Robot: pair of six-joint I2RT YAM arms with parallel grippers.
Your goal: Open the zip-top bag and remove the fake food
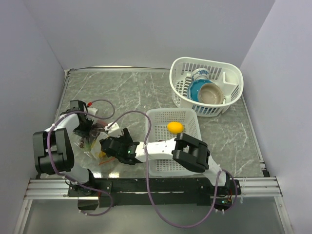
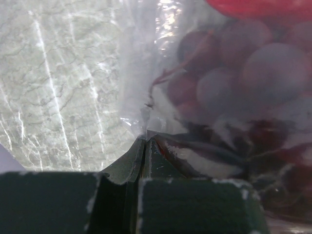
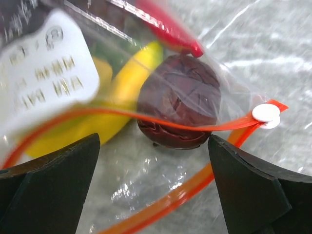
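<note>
From above: zip-top bag (image 1: 91,146) slumped at 8 o'clock on the table (image 1: 122,92), between both arms. Left gripper (image 1: 87,130) at the bag's 12 o'clock, right gripper (image 1: 106,147) at its 3 o'clock. Round fruit (image 1: 175,127) out, in the shallow basket (image 1: 156,114).

Left wrist: left gripper (image 2: 145,146) pinched shut on a fold of the clear film, grapes (image 2: 229,73) at 1 o'clock behind it.

Right wrist: right gripper (image 3: 154,146) spread wide, holding nothing. Apple (image 3: 178,114) dead ahead at 12 o'clock, behind the parted zipper strip (image 3: 146,119); banana (image 3: 117,97) at 11, long axis running 8 to 1. Judged nearer the mouth, so likelier to reach in.
</note>
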